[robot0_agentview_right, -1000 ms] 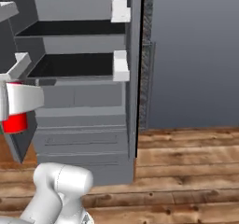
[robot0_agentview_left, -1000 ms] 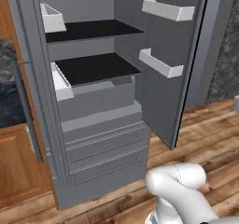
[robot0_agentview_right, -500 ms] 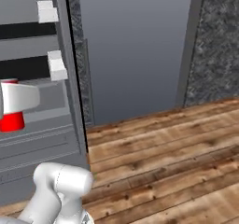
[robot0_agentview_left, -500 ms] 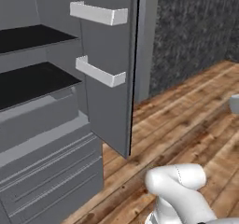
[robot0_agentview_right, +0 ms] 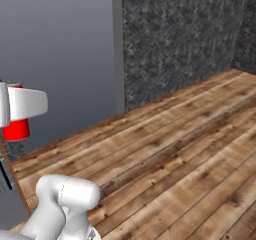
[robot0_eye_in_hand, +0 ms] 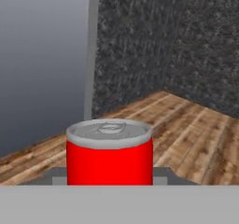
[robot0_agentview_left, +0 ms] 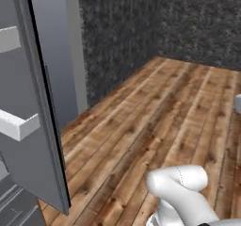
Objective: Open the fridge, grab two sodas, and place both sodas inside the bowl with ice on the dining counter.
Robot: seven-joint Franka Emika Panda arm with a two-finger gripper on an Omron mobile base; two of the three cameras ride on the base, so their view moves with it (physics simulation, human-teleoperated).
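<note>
A red soda (robot0_eye_in_hand: 109,153) with a silver top stands upright between my fingertips, close to the camera in the hand view. My gripper (robot0_eye_in_hand: 109,178) is shut on it. In the right base view the gripper (robot0_agentview_right: 18,119) is at the left edge, with the red soda (robot0_agentview_right: 16,130) hanging below the white hand. The grey fridge's open door (robot0_agentview_left: 33,102) fills the left of the left base view, its white door bin (robot0_agentview_left: 19,126) facing me. A flat grey fridge panel (robot0_agentview_right: 60,49) stands behind the gripper. The bowl and the dining counter are out of view.
Brown plank floor (robot0_agentview_left: 155,121) stretches ahead and to the right. A dark speckled wall (robot0_agentview_right: 175,34) runs along the back and meets another at a corner on the right. A small pale object (robot0_agentview_left: 237,102) shows at the right edge of the left base view.
The whole picture has swung right, so the camera moved: the fridge's shelves and drawers slid off to the left, and wall and floor came in. The soda stays in the gripper.
</note>
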